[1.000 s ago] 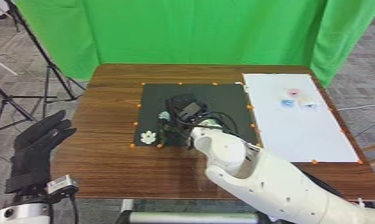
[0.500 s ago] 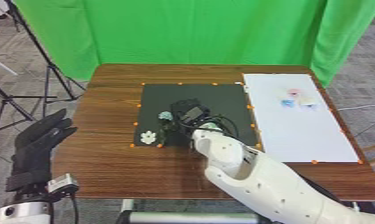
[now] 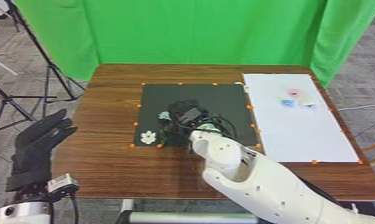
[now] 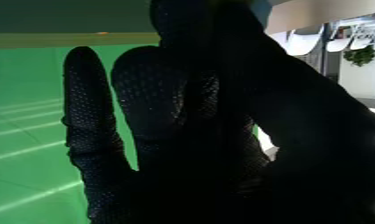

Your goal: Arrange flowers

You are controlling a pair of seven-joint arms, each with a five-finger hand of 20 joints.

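In the head view, my right hand (image 3: 187, 111) is over the black mat (image 3: 219, 92), and a light blue flower (image 3: 165, 116) shows at its left side. A white flower (image 3: 149, 137) lies on the mat's near left part, with dark green stems just right of it. From the right wrist view, the thumb and a finger of my right hand (image 4: 197, 115) close together, with a bit of light blue flower (image 4: 262, 10) at their tips; the pinch itself is hidden. My left hand (image 3: 43, 137) stays off the table's left edge, fingers extended.
On the right, a white sheet (image 3: 299, 132) holds a pink flower (image 3: 294, 93), a blue flower (image 3: 287, 103) and a pale flower (image 3: 309, 104). Orange markers edge the mat and sheet. A green curtain (image 3: 201, 32) hangs behind the brown table (image 3: 112, 170).
My right hand has shifted slightly toward the table's near edge over the mat. The light blue flower has stayed close beside it. My left hand has hardly moved.
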